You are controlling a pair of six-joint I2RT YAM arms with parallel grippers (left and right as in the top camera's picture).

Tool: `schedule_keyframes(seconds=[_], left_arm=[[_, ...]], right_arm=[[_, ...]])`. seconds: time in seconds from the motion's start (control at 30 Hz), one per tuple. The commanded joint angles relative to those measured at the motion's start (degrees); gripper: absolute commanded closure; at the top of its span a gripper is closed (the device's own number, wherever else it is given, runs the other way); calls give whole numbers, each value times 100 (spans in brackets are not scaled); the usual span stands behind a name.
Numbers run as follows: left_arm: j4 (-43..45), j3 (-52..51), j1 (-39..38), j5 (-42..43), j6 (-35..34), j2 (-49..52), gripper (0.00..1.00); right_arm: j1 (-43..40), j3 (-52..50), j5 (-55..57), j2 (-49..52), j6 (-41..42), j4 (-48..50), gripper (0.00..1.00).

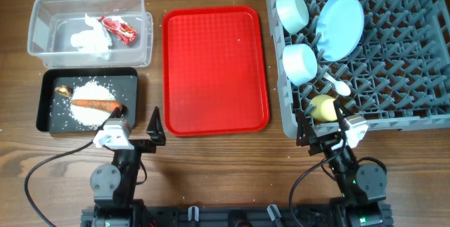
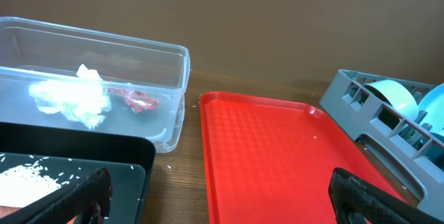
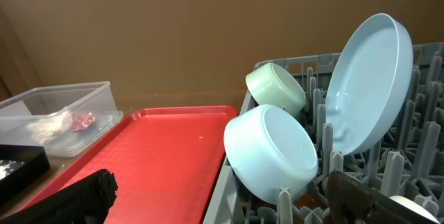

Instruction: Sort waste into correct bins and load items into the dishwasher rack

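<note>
The clear tub (image 1: 42, 41) holds a white tissue (image 1: 91, 39) and a red-and-white wrapper (image 1: 118, 29); both also show in the left wrist view, tissue (image 2: 73, 99) and wrapper (image 2: 135, 100). The black tray (image 1: 49, 90) holds rice (image 1: 90, 113), a carrot (image 1: 95, 104) and a brown scrap (image 1: 64, 90). The grey rack (image 1: 394, 65) holds the blue plate (image 1: 340, 24), two pale bowls (image 1: 291, 12) (image 1: 300, 63), a rounded yellow item (image 1: 323, 107) and a white spoon (image 1: 336, 84). My left gripper (image 1: 137, 130) is open and empty by the black tray. My right gripper (image 1: 322, 127) is open and empty at the rack's front edge.
A flat red serving tray (image 1: 215, 69) lies bare between the bins and the rack; it also shows in the left wrist view (image 2: 270, 154) and the right wrist view (image 3: 152, 154). Wooden tabletop surrounds everything.
</note>
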Motion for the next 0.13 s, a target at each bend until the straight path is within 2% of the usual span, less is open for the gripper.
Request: schedule_keyframes(seconds=[0.0,0.1], left_arm=[[-26,-31,11,-74,96,-50,0],[-26,-31,11,-76,96,-50,0]], right_arm=[[17,-11,-72,-28,-98,11,0],[17,-11,-72,-28,-101,11,0]])
